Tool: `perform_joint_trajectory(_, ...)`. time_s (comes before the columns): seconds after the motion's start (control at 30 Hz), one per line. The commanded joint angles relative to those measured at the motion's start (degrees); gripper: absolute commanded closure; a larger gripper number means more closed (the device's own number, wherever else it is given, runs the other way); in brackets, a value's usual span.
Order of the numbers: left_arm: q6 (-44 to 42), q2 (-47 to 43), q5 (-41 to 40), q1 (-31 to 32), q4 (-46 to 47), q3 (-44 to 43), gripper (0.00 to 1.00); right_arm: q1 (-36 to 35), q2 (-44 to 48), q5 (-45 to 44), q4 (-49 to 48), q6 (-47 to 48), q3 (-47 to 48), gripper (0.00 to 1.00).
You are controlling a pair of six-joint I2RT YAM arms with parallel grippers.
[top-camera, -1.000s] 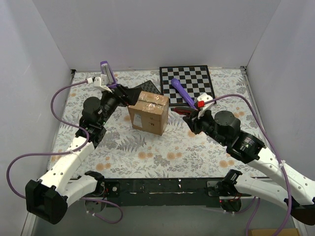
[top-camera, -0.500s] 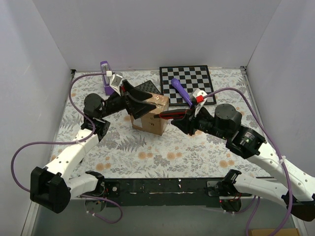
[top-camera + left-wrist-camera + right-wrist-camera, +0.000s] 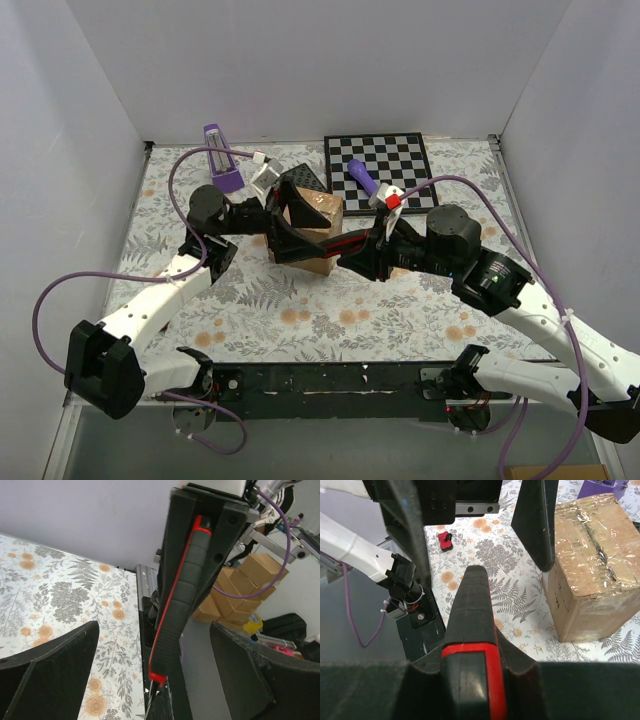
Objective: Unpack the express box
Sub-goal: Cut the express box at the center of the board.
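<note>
The express box (image 3: 318,222), a brown carton under glossy tape, stands mid-table and shows at the right of the right wrist view (image 3: 590,560). My right gripper (image 3: 378,250) is shut on a black-and-red utility knife (image 3: 330,243), which points left in front of the box. In its own view the knife (image 3: 470,625) runs forward out of the right gripper (image 3: 470,680). My left gripper (image 3: 292,228) is open, its fingers (image 3: 535,520) straddling the knife's end without touching it. The left wrist view has the knife (image 3: 182,595) between the spread left gripper (image 3: 155,626) fingers.
A black-and-white chessboard (image 3: 392,158) lies at the back right with a purple tool (image 3: 362,178) on its near edge. A purple object (image 3: 222,160) stands at the back left. A small red piece (image 3: 443,540) lies near the table's front edge.
The left gripper has swung right, across the front of the box. The right gripper has carried the knife left until its end lies between the left fingers.
</note>
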State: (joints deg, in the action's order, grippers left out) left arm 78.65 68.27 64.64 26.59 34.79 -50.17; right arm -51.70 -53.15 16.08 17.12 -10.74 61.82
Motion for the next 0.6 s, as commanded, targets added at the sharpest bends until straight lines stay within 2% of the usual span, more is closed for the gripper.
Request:
perform_joint_trajectory(0.0, -5.26, 0.46, 2.59, 3.29, -4.29, -3.79, 0.09, 0.20, 0.06, 1.50, -2.71, -0.86, 3.39, 0.99)
perform_joint_trajectory(0.13, -5.00, 0.28, 3.21, 4.35, -3.32, -3.44, 0.11, 0.29, 0.06, 0.80, -2.80, -0.77, 3.39, 0.99)
perform_joint_trajectory(0.2, -6.31, 0.46, 4.34, 4.79, -5.16, -3.70, 0.20, 0.20, 0.41, 0.19, -2.89, -0.68, 3.30, 0.99)
perform_joint_trajectory(0.37, -10.01, 0.02, 4.62, 4.96, -11.58, -3.88, 0.32, 0.20, 1.11, -0.69, -2.54, -0.33, 3.57, 0.99)
perform_joint_trajectory(0.47, -9.75, 0.02, 4.79, 5.05, -11.58, -3.18, 0.44, 0.20, 1.20, -0.61, -2.53, -0.42, 3.48, 0.99)
perform_joint_trajectory(0.5, -9.75, 0.11, 4.97, 5.05, -11.67, -3.09, 0.54, 0.20, 1.29, -0.61, -2.45, -0.42, 3.39, 0.99)
perform_joint_trajectory(0.57, -9.83, 0.11, 4.97, 5.05, -12.37, -3.00, 0.65, 0.20, 1.38, -0.69, -2.45, -0.42, 3.39, 0.99)
